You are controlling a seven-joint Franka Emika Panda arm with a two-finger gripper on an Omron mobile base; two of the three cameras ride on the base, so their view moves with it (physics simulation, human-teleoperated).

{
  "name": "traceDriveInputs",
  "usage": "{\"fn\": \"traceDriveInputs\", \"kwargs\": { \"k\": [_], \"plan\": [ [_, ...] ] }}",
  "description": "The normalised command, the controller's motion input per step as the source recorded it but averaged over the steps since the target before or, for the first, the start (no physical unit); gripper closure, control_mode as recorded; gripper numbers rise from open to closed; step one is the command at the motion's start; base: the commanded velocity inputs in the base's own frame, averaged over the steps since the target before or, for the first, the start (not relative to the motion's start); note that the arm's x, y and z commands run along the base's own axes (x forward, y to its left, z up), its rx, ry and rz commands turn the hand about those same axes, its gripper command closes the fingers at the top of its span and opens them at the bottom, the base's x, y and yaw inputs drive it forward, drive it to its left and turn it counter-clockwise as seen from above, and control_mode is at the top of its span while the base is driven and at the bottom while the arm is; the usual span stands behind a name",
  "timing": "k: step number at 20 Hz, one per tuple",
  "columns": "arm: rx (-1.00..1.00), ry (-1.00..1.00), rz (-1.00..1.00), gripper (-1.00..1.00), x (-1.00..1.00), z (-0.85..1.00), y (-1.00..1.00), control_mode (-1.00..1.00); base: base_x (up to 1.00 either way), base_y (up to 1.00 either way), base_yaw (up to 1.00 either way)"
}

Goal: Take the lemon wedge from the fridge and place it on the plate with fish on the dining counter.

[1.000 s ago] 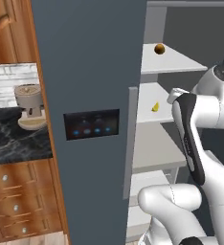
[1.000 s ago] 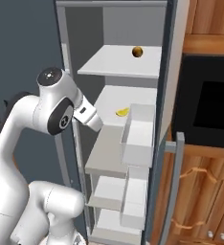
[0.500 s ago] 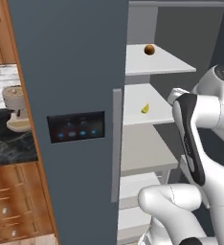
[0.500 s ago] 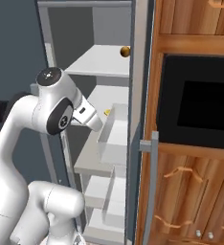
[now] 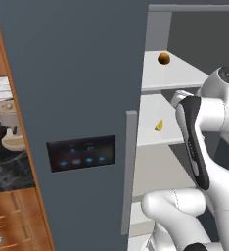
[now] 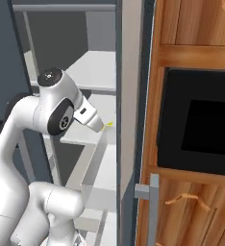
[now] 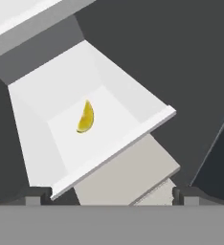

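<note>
The fridge (image 5: 77, 73) stands with its white shelves exposed. The lemon wedge (image 5: 159, 125), tiny and bright yellow, lies alone on a middle shelf. In the hand view the lemon wedge (image 7: 85, 117) sits ahead of and above my gripper (image 7: 111, 195), well clear of it. The two dark fingertips (image 7: 37, 195) stand wide apart, open, with nothing between them. In the right base view my gripper (image 6: 99, 126) points at the lemon wedge (image 6: 107, 124) from just short of the shelf. The plate with fish and the dining counter are out of view.
A small brown-orange ball (image 5: 163, 59) rests on the shelf above. The fridge's left door carries a black panel (image 5: 82, 152) and a grey handle (image 5: 130, 171). The right door's edge (image 6: 129, 96) and a wooden cabinet with a black oven (image 6: 201, 120) close in on the right.
The whole picture has shifted and the fridge has grown larger: the base has driven closer. The arm keeps its pose and the gripper stays open. The lemon wedge lies where it was.
</note>
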Motion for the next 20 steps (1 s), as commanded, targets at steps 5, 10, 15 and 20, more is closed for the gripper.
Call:
{"fn": "traceDriveInputs", "kwargs": {
  "k": [5, 10, 15, 20],
  "plan": [
    [0.0, 0.0, 0.0, -1.0, 0.04, -0.03, 0.0, -1.0, 0.37, 0.0, 0.0],
    [0.05, -0.02, 0.15, -1.0, 0.2, -0.37, 0.08, -1.0, 0.0, 0.0, 0.0],
    [-0.03, 0.03, 0.07, -1.0, 0.29, -0.26, 0.31, -1.0, 0.0, 0.0, 0.0],
    [0.0, -0.04, -0.02, -1.0, -0.34, -0.03, -0.09, -1.0, 0.0, 0.0, 0.0]
  ]
}}
